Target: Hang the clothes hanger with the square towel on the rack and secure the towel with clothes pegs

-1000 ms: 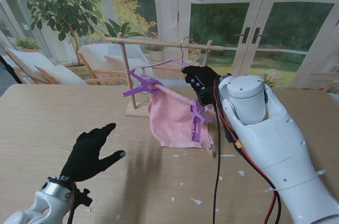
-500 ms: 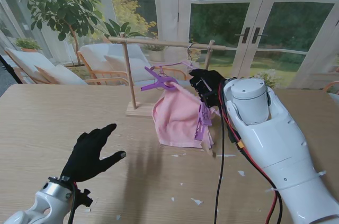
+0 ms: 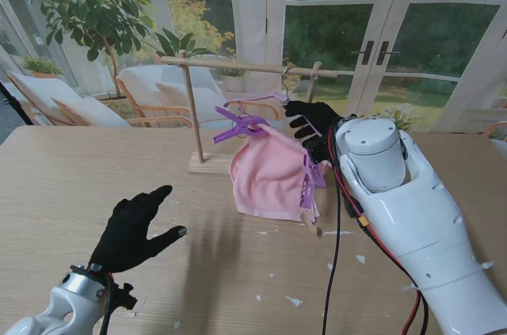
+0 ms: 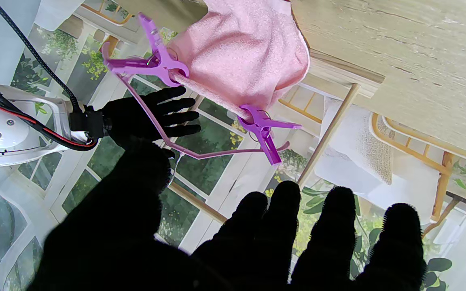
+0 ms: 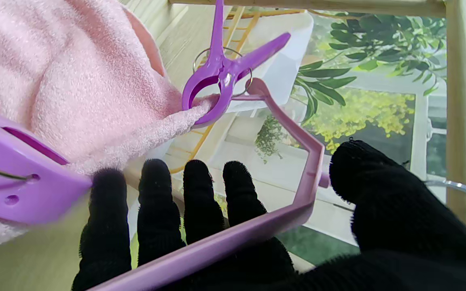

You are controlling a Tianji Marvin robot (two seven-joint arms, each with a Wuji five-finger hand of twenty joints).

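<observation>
Pink towel (image 3: 273,177) already pegged twice to purple hanger (image 3: 253,100), its hook at the rack bar (image 3: 238,65) at frame centre; right hand (image 3: 310,123) splayed alongside, left hand (image 3: 131,228) spread idle.

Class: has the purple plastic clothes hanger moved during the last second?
Yes. The purple plastic clothes hanger swung rightward, away from the wooden rack's left post, toward its right post.

Fluffy pink cloth towel (image 3: 273,177), glossy purple plastic pegs (image 3: 240,123), matt wooden rack (image 3: 247,66)
</observation>
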